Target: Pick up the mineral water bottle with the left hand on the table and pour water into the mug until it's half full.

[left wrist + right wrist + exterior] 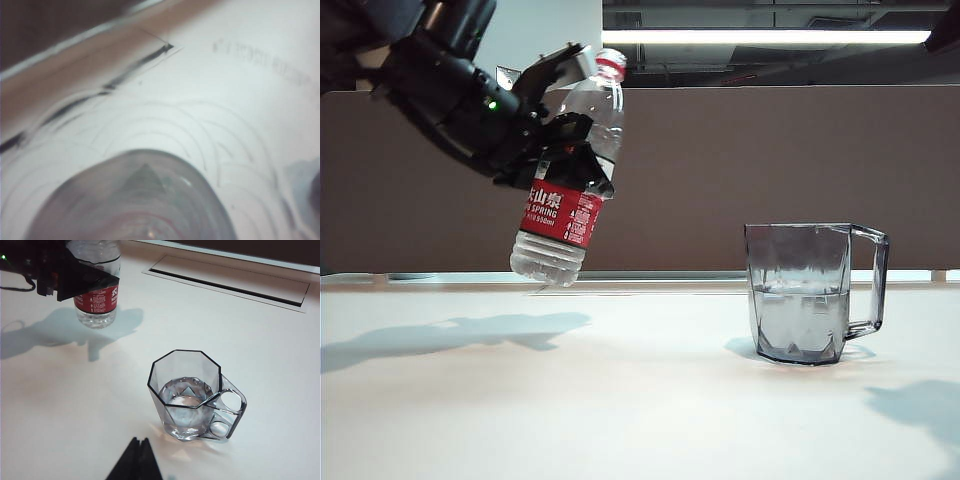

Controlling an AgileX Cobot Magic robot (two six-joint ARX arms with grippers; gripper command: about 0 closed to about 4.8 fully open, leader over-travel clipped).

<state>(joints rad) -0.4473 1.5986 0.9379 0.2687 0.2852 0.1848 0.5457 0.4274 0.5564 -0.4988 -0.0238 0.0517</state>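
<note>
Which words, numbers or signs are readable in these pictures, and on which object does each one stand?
"SPRING": white letters on the red label of the mineral water bottle, held tilted above the table by the left gripper.
Large white Chinese characters above it: partly hidden, "山泉" readable.
Small print on the label: too small.
Faint grey print on the clear bottle in the left wrist view: blurred, unreadable.
The mug: no text.

Clear ribbed plastic mineral water bottle (570, 180) with glossy label; smoky see-through faceted mug (802, 292); smooth matt white tabletop (620, 400).
</note>
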